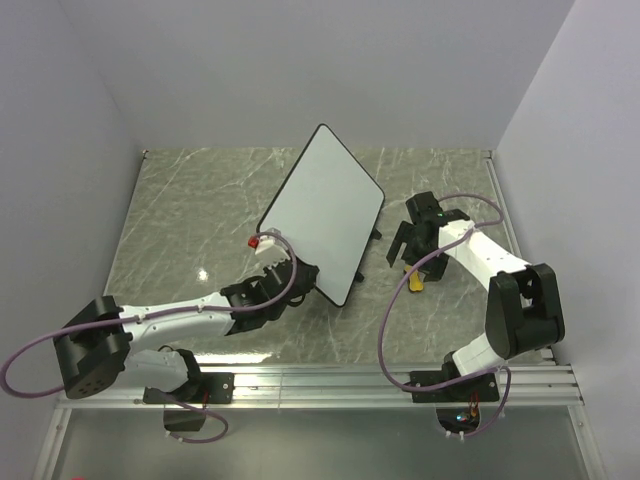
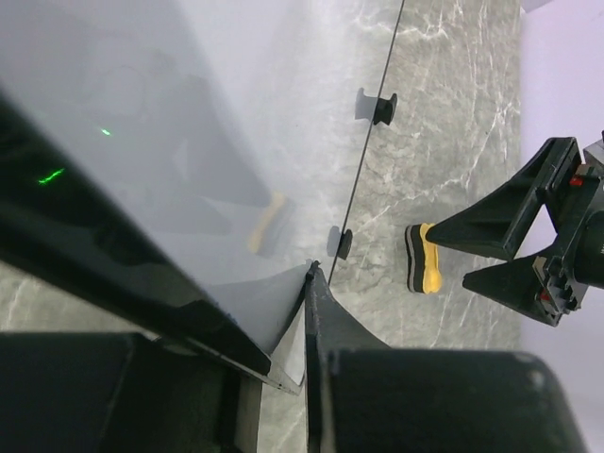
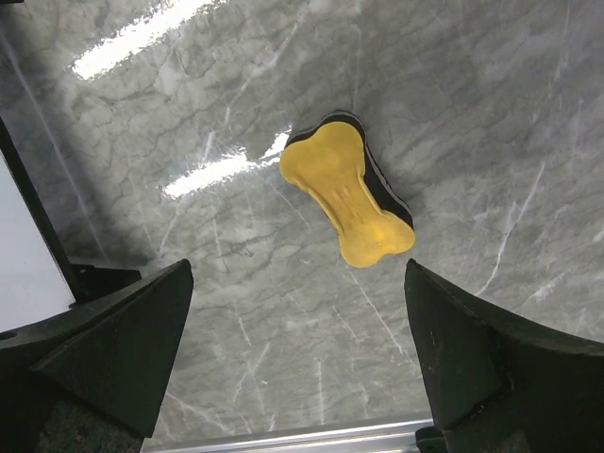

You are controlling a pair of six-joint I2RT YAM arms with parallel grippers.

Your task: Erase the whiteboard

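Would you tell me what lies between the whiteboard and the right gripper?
The yellow eraser lies between whiteboard and right gripper, clearest in left wrist view.

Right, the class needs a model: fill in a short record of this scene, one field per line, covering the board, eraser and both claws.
Whiteboard: tilted up off the table; no marks show on its face from above
Left claw: shut on the whiteboard's lower edge
Eraser: yellow, bone-shaped, lying on the table, not gripped
Right claw: open, hovering over the eraser
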